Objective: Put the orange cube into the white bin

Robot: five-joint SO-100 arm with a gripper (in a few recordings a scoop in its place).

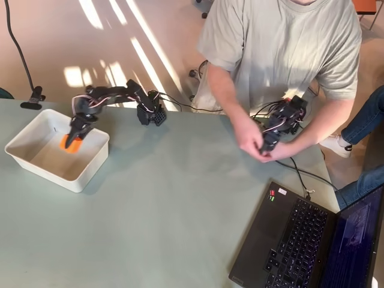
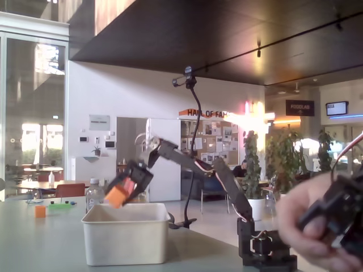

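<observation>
Your gripper (image 2: 122,192) was pinching the orange cube (image 2: 117,196) between its two fingers, and it held the cube just above the white bin (image 2: 126,241), over the open top. From above, the cube (image 1: 71,143) showed inside the bin's rim (image 1: 90,129). The cube looked small, hard and light, with smooth flat sides. Flat sides were good to squeeze, but smooth plastic could slip, so a grip across two opposite sides looked safest.
</observation>
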